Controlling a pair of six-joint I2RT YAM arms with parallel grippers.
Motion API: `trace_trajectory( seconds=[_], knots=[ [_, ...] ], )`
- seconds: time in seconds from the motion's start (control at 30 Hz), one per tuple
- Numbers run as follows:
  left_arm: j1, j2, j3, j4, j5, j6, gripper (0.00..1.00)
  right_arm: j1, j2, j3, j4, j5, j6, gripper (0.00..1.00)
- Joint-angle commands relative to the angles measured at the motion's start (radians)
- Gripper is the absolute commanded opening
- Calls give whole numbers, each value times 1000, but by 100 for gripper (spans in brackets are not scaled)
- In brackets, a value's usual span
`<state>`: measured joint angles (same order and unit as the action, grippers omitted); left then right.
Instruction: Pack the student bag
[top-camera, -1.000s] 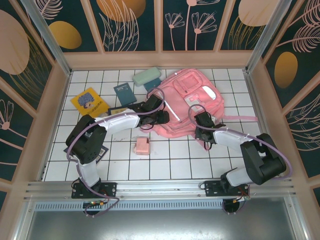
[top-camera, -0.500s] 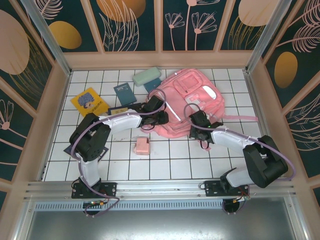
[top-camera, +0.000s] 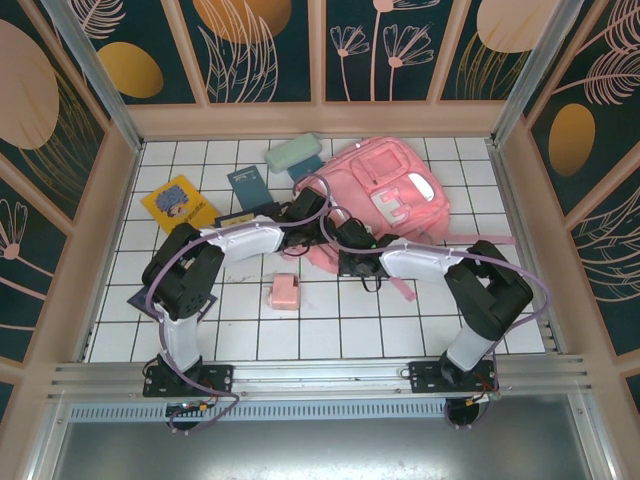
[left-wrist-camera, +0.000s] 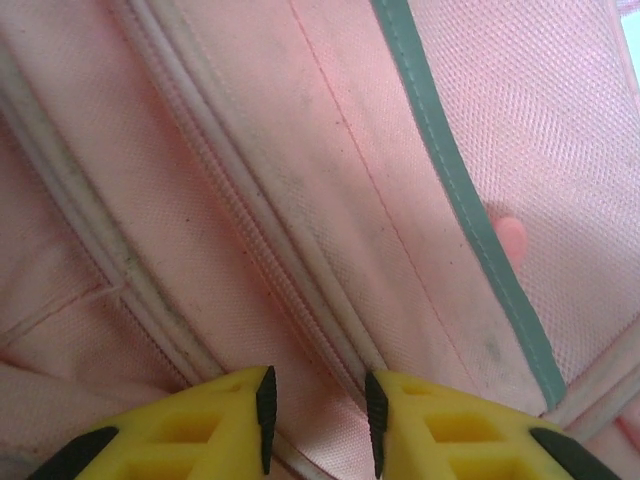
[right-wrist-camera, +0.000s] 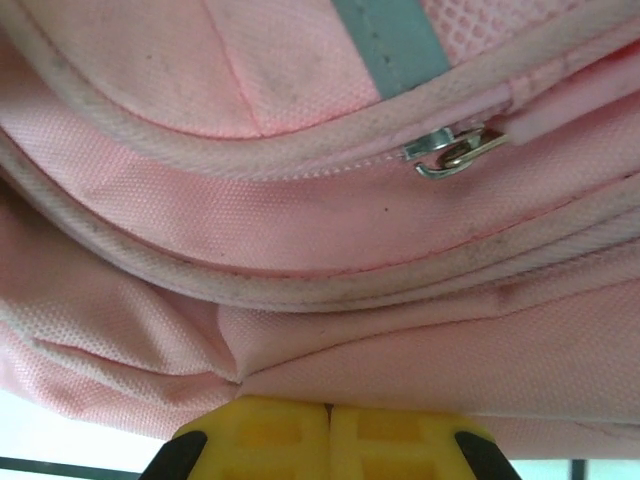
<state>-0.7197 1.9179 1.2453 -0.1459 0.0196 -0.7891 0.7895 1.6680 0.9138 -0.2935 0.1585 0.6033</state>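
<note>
**A:** The student bag (top-camera: 400, 180) lies flat at the far right of the tiled table (top-camera: 330, 325), front pockets up, its near edge toward the arms.

**B:** How will it handle?

**A:** Soft and floppy, I'd judge, and light while empty. It should slump and drag sooner than hold its mouth open. The woven cloth does not look slippery. The firmest holds are the piped seams and the metal zipper pull (right-wrist-camera: 455, 152).

**B:** And the grippers?

**A:** The left gripper (left-wrist-camera: 318, 415) is on the bag's left part, jaws a little apart astride a piped zipper seam. Whether it pinches that seam I cannot tell. The right gripper (right-wrist-camera: 328, 432) is at the bag's near edge, fingers closed pad to pad with nothing showing between them, and the zipper pull is just beyond.

**B:** What lies around?

**A:** A small pink box (top-camera: 284, 291) sits near and left of the bag. A green case (top-camera: 292, 153) is just beside its far left corner. Further left are a teal book (top-camera: 248, 184) and a yellow book (top-camera: 178, 203). A pink strap (top-camera: 480, 238) trails right.

**B:** Anything in the way?

**A:** The zipper looks closed along that stretch, so I'd say nothing goes in until it opens. Both arms also lie between the bag and the loose things.
</note>
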Motion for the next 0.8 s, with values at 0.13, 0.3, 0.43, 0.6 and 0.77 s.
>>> trace_trajectory(
  seconds=[0.13,0.3,0.43,0.6,0.77],
  knots=[
    [-28,-82,-9,-60,-15,28,40,27,-24,23,79,-80,35,17],
    [-30,-154,-73,-53,-12,38,41,-8,-146,-46,76,-87,85,25],
    [-60,-197,-116,-50,-27,65,40,-68,-236,-114,96,-131,126,28],
    [-130,-244,-166,-39,-58,105,37,-144,-314,-192,116,-172,171,34],
    [-209,-187,-157,-43,-82,158,35,-183,-371,-243,126,-172,202,34]
  ],
)
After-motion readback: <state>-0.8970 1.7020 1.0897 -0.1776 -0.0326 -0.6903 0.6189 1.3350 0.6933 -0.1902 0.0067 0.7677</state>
